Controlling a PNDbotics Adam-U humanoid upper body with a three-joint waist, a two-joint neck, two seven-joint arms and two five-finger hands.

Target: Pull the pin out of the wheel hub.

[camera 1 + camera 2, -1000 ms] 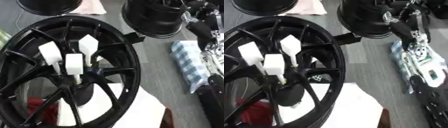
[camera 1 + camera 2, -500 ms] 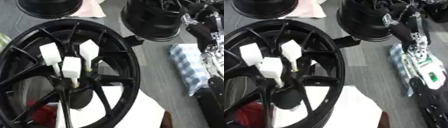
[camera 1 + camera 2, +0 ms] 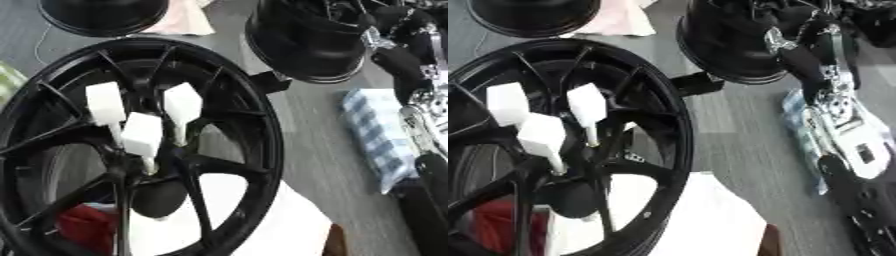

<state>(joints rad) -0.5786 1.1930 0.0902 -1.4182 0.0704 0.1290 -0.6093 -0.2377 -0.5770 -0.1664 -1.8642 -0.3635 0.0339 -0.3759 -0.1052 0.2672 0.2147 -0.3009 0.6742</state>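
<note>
My right arm (image 3: 842,125) runs down the right edge of the view, black at the top, silver in the middle, black again toward the lower corner. The right hand is at the top of it, about half open. It is apart from the wheel and touches no pin. My left hand is out of view.

Just beside the arm, on the grey table (image 3: 306,130), lies a blue and white checked cloth (image 3: 376,130).

Further left, the wheel hub (image 3: 254,150) fills most of the view. It is a large black spoked wheel lying askew. Three white pins stand up from its centre, each with a blocky white head on a thin stem. The nearest pin (image 3: 142,135) sits in the middle of the group. A second pin (image 3: 103,103) stands behind it to the left and a third pin (image 3: 183,103) behind it to the right. All three are still seated in the hub.

A small black block (image 3: 267,82) juts from the wheel's upper right rim. White sheet (image 3: 289,225) lies under the wheel's lower right side, and a red thing (image 3: 83,227) shows through the spokes at lower left.

At the far side sit a second black wheel (image 3: 306,45), a black round object (image 3: 101,15) and a pale pink cloth (image 3: 188,20) between them.
</note>
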